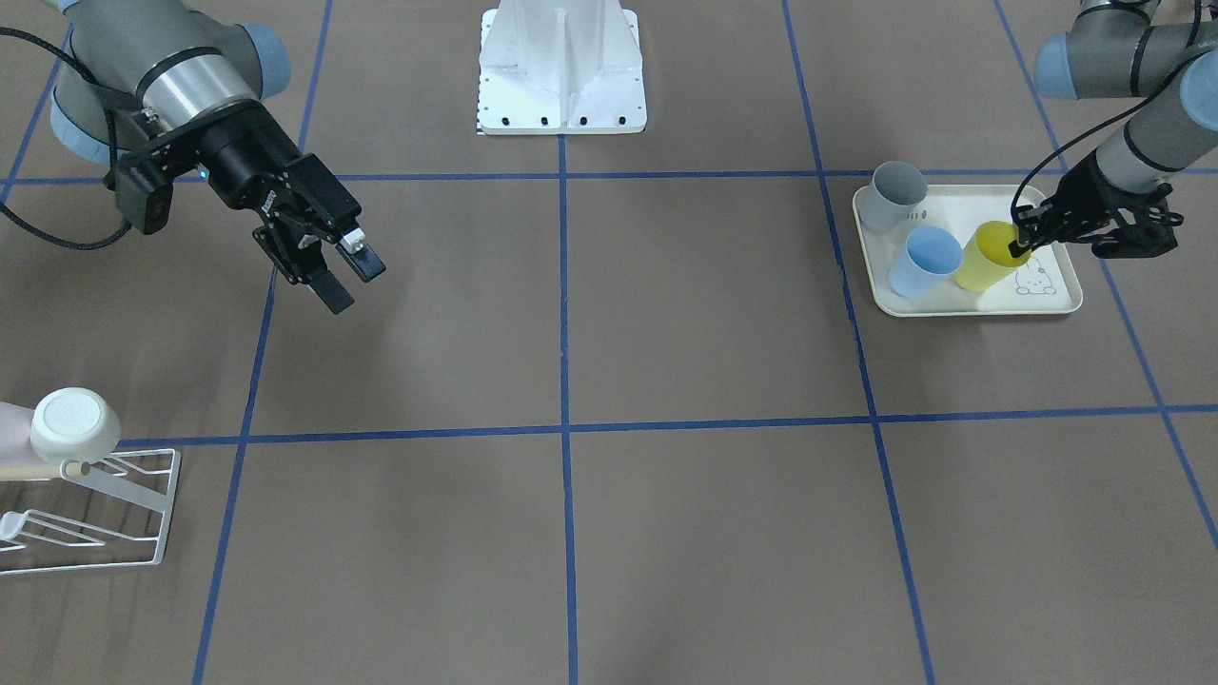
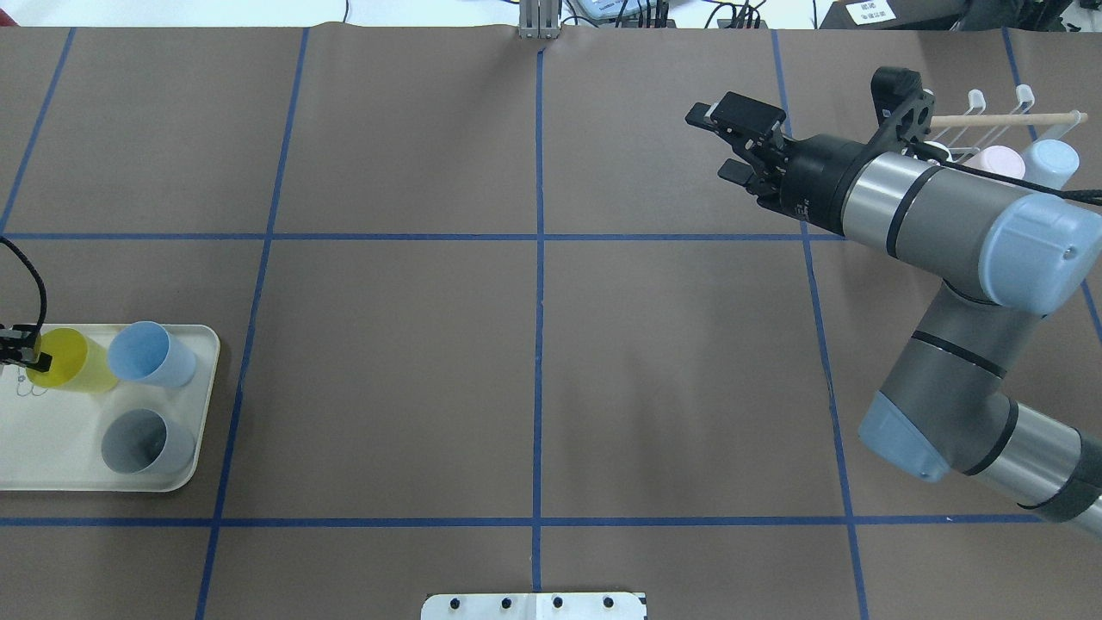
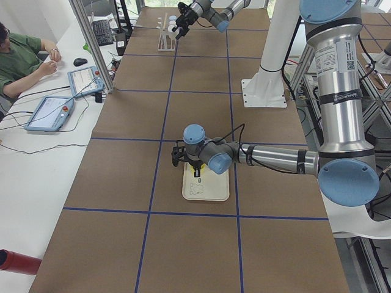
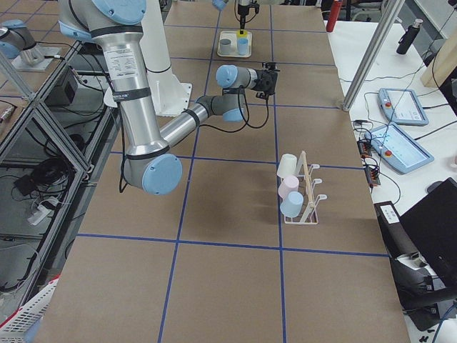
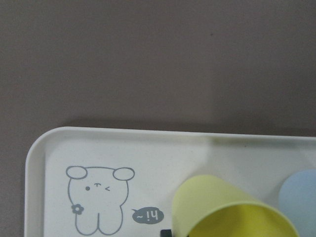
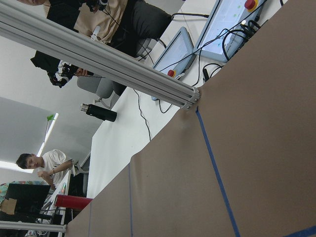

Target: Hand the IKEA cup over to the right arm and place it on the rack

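Pickup step: left gripper (image 1: 1021, 243) is pinching the rim of yellow cup (image 1: 985, 259), which is sitting on tray (image 1: 1056, 303) just below it. Right gripper (image 1: 355, 285) is hovering spread, empty, well apart. Next move is likely calling for lifting clear toward it.

Work surface: long table under brown paper covering (image 2: 387, 387), ruled into large squares by blue tape lines (image 2: 538, 258). Lighting even, shadows soft. Alongside runs a white bench (image 3: 24, 207) with a slanted aluminium profile post (image 3: 91, 43), two grey-framed touchscreen pendants (image 3: 49, 113) and a red cylinder (image 3: 18, 261). Seated person in green shirt (image 3: 18, 58) at the bench.
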{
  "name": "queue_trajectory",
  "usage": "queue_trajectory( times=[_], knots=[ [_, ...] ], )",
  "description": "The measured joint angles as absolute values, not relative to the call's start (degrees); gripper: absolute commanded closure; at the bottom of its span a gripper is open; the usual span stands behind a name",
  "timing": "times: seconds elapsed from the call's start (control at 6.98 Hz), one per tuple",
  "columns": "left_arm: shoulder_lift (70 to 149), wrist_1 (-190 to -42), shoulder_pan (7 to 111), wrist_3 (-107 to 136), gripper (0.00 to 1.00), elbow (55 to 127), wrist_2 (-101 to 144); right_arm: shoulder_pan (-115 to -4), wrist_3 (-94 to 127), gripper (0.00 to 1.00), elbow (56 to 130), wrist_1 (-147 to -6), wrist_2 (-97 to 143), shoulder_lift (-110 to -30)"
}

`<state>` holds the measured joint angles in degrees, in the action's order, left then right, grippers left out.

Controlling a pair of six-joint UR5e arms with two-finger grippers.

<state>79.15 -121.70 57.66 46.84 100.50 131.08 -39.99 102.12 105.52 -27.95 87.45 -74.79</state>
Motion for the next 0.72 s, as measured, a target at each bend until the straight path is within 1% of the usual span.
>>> queue_trajectory(
  times=[0.14, 0.43, 0.72],
  knots=[
    [78.9, -121.0, 60.6, 46.6, 1.0, 100.4, 131.5, -40.0, 102.1, 0.01, 105.2, -28.0, 87.5, -74.8],
    [78.8, -116.8, 71.1, 44.4, 1.0, 101.2, 131.8, -40.0, 102.1, 0.01, 104.7, -27.9, 87.5, -74.7],
    [81.4, -111.6, 77.4, 43.3, 1.0, 102.8, 131.5, -39.9, 102.4, 0.01, 104.6, -27.9, 87.5, -74.6]
  ],
)
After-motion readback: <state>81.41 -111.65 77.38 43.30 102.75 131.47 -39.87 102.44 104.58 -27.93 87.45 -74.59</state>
